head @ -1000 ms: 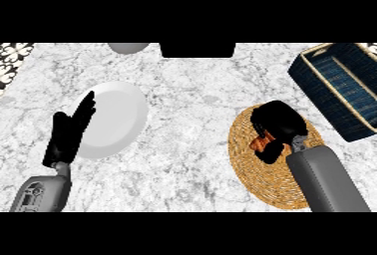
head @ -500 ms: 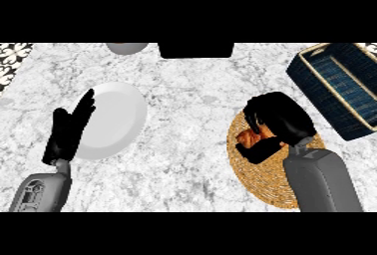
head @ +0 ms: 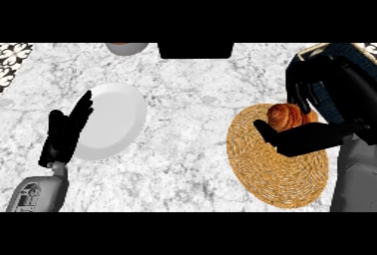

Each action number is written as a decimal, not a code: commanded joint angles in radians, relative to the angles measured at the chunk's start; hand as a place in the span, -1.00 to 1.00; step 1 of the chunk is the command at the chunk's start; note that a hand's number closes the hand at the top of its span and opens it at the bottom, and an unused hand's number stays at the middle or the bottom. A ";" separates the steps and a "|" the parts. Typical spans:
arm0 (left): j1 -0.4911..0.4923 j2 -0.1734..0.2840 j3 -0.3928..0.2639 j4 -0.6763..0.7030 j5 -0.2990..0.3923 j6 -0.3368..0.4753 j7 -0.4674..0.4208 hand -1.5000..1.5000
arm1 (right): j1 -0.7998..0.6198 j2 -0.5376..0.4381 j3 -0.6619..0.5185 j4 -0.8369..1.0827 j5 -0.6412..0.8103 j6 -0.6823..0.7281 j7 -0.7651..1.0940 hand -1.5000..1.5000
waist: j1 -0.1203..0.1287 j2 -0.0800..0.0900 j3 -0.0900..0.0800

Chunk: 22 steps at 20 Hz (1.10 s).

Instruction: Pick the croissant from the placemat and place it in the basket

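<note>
One round woven straw placemat is lying nearest. One golden-brown croissant is sitting over the placemat's far edge, the right hand curling around it. Left of the placemat, the left hand is resting with fingers straight beside one white plate. One dark slatted basket is showing beyond the placemat. No readable writing.

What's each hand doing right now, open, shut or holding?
Left hand: open, resting beside the white plate.
Right hand: shut on the croissant, above the placemat.

Marble counter bearing white plate, woven placemat, basket.
</note>
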 commanded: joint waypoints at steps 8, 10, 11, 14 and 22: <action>-0.031 -0.008 -0.003 -0.024 0.000 -0.001 0.053 0.00 | -0.579 -0.146 -0.273 0.118 -0.267 0.097 0.504 1.00 | 0.017 0.006 0.000; -0.005 0.002 0.012 0.039 -0.010 -0.006 -0.050 0.00 | -0.578 -0.200 -0.289 0.112 -0.295 0.092 0.514 1.00 | 0.012 0.009 0.000; -0.034 0.031 0.024 0.016 0.014 -0.043 -0.014 0.00 | -0.602 -0.222 -0.289 0.155 -0.280 0.065 0.512 1.00 | 0.016 0.009 0.000; -0.014 -0.008 0.005 0.032 -0.009 -0.008 -0.031 0.00 | -0.654 -0.323 -0.261 0.252 -0.219 0.063 0.482 1.00 | 0.021 0.012 -0.001; -0.029 -0.029 -0.024 0.028 -0.026 -0.005 -0.040 0.00 | -0.563 -0.624 -0.098 0.472 0.016 0.110 0.204 1.00 | 0.039 0.027 0.000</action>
